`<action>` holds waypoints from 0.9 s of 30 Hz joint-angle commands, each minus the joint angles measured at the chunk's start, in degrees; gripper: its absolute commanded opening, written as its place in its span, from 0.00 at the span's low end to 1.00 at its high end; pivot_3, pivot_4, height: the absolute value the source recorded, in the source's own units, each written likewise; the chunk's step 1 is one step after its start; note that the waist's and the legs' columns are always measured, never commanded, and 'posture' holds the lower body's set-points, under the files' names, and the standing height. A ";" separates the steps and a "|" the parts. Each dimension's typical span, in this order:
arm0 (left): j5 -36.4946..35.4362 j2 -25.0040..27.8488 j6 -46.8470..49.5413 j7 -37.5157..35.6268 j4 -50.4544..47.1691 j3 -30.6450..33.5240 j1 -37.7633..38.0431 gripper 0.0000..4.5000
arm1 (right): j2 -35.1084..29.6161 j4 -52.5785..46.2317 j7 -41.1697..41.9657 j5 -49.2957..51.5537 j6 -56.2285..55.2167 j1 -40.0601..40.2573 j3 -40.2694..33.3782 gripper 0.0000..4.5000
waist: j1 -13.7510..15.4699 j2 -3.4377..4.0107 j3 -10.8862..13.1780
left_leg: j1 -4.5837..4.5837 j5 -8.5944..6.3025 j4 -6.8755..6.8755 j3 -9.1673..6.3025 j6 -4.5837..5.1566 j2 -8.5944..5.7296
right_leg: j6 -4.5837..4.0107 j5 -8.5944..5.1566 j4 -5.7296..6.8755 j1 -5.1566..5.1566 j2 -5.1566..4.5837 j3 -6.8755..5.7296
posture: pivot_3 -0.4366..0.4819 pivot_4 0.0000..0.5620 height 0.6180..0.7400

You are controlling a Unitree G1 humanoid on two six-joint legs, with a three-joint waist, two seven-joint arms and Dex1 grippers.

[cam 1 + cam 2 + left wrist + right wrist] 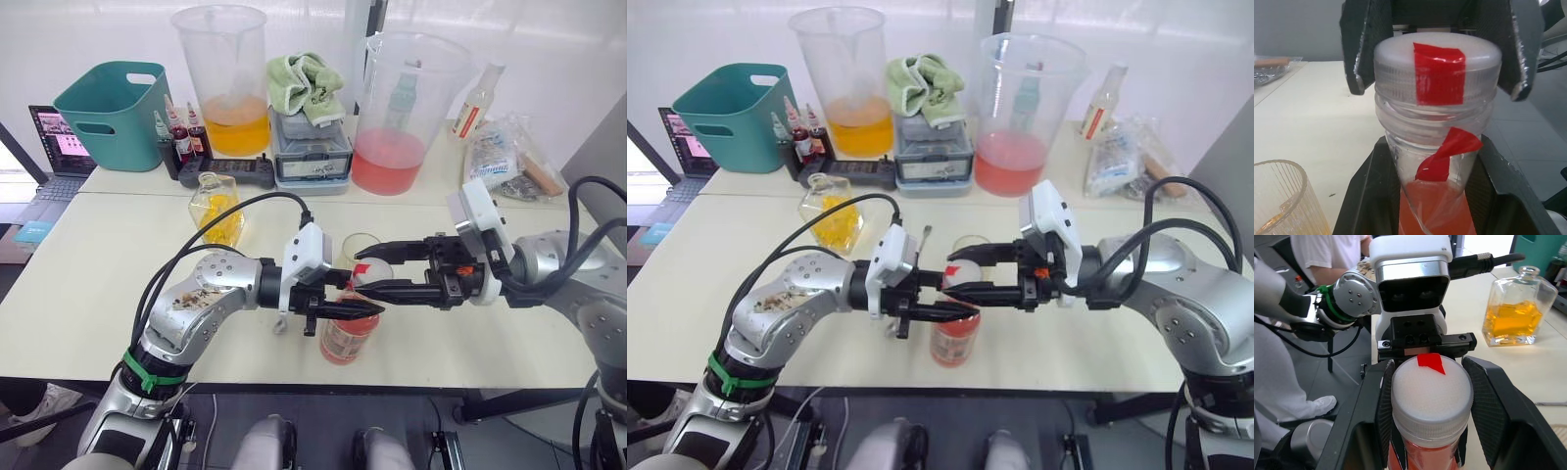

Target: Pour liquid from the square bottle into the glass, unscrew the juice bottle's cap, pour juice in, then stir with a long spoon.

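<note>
The juice bottle [345, 338] stands near the table's front edge, pinkish-red drink inside. My left gripper [358, 308] is shut on its neck just under the white cap [1437, 58], which carries a strip of red tape. My right gripper [364, 272] comes in from the right, shut on the cap, one finger on each side. Just behind the bottle stands the glass [360, 245], with a little yellow liquid at its bottom [1278, 200]. The square bottle [217, 211] stands further back left, part full of yellow liquid. The long spoon [925, 236] lies on the table, partly under my left gripper.
Along the back stand an orange-liquid pitcher [223, 83], a pink-liquid pitcher [397, 113], a teal bin [113, 113], a box topped with a green towel [309, 147], small dropper bottles [181, 137], a slim bottle [480, 98] and plastic bags [509, 157]. A person [1327, 254] sits nearby.
</note>
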 commanded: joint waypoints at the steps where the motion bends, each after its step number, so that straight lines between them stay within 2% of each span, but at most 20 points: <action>1: 0.61 0.01 1.37 1.59 -0.45 -1.17 0.89 0.29 | -0.11 1.92 7.26 -4.28 -3.89 -2.72 3.85 0.38 | -0.05 0.00 0.00 | 0.00 0.00 0.02 0.00 0.00 0.00 | 0.00 0.00 0.00 0.01 0.00 0.00 | 0.48 0.27 0.99; 8: 0.43 0.36 1.97 3.10 -1.91 -0.48 2.21 0.29 | 0.91 8.26 15.64 -9.46 -7.47 -7.69 7.73 0.38 | -0.15 0.00 0.00 | 0.00 -0.03 0.19 -0.06 0.02 0.07 | 0.00 0.00 0.01 0.09 0.05 -0.03 | 0.48 0.27 0.99; 27: -0.17 0.67 2.69 3.77 -2.40 -0.44 2.61 0.29 | 3.95 11.65 19.61 -11.43 -8.62 -11.49 6.50 0.38 | -0.23 0.01 0.00 | 0.00 0.01 0.18 -0.09 -0.09 0.08 | -0.01 0.00 0.02 0.05 -0.14 -0.05 | 0.48 0.27 0.99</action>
